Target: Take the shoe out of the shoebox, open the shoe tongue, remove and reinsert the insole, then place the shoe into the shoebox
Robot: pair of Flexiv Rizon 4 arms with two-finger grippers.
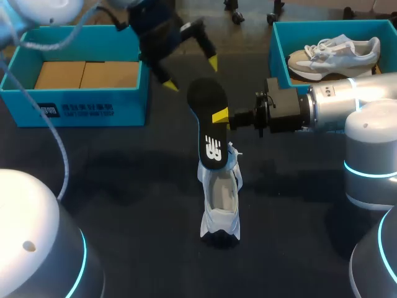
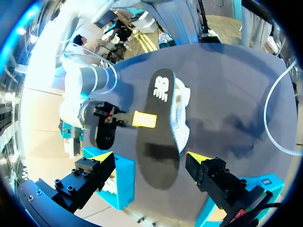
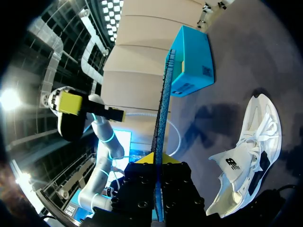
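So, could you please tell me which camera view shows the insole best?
The left wrist view: the insole shows its whole flat face, with the right pincer clamped on one edge. The head view shows the face too, smaller. The right wrist view shows only its thin edge.

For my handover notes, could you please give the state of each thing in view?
shoe, on the table, insole removed
insole, held up over the shoe
right gripper, jaws shut on insole
left gripper, jaws open, empty
left shoebox, open, no shoe inside
right shoebox, open, second shoe inside
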